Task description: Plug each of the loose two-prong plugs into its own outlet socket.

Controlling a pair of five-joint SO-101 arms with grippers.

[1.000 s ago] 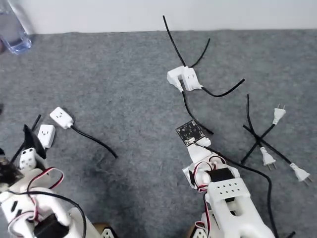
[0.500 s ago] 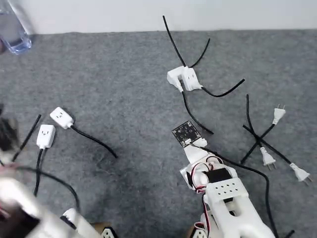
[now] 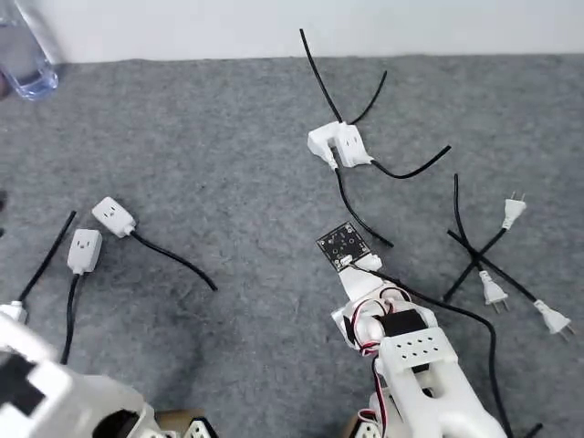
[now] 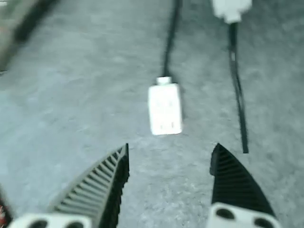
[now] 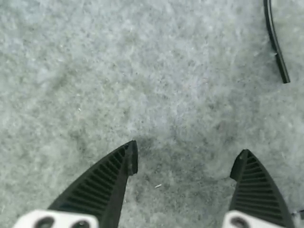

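Observation:
Three white outlet sockets (image 3: 113, 216) (image 3: 84, 250) on black cords lie at the left of the grey carpet. In the left wrist view one socket (image 4: 165, 109) lies just ahead of my open left gripper (image 4: 170, 153), apart from its fingers, with a second socket (image 4: 231, 8) farther off. Three loose two-prong plugs (image 3: 514, 211) (image 3: 494, 292) (image 3: 553, 319) lie at the far right on crossed black cords. My right gripper (image 5: 188, 154) hangs open over bare carpet, holding nothing. The left arm (image 3: 46, 397) sits at the bottom left corner, the right arm (image 3: 411, 351) at bottom centre.
A white socket-and-plug pair (image 3: 338, 144) with black cords lies at the back centre. A clear bottle (image 3: 23, 55) stands at the back left corner. A black cord end (image 5: 275, 42) lies ahead of the right gripper. A white wall edges the carpet's far side.
The left arm has swung and drawn back toward the bottom left corner, partly uncovering the nearest left socket. The right arm's wrist has shifted slightly left.

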